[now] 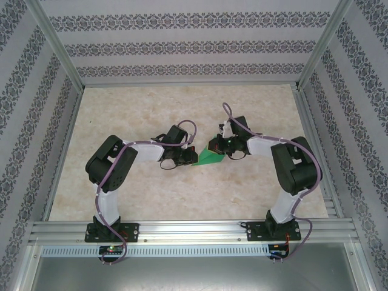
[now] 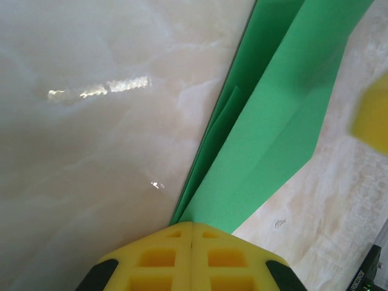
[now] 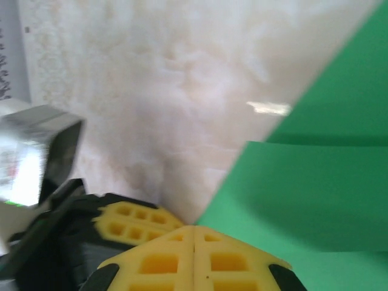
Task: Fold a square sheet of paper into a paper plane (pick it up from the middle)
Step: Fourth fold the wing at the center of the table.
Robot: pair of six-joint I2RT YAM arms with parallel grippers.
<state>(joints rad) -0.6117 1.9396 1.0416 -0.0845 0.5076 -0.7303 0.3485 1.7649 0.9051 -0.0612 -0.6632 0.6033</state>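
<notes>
Where my two arms meet at mid-table, my left gripper (image 2: 192,227) and right gripper (image 3: 194,229) are both closed tight, the left one alone pinching an edge of the green paper (image 1: 210,159) between yellow waffle-moulded pads (image 2: 157,257). It is thin, matte and creased into overlapping layers. Below lies a glossy, pale marbled table (image 1: 121,194), and patterned wallpaper (image 1: 194,45) lines the walls.

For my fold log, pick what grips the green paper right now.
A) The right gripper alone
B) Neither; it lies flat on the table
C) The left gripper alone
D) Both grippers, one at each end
C: the creased green paper runs out from between the closed yellow fingers of the left gripper, and on the right wrist camera it lies beyond the shut, empty right gripper.
</notes>
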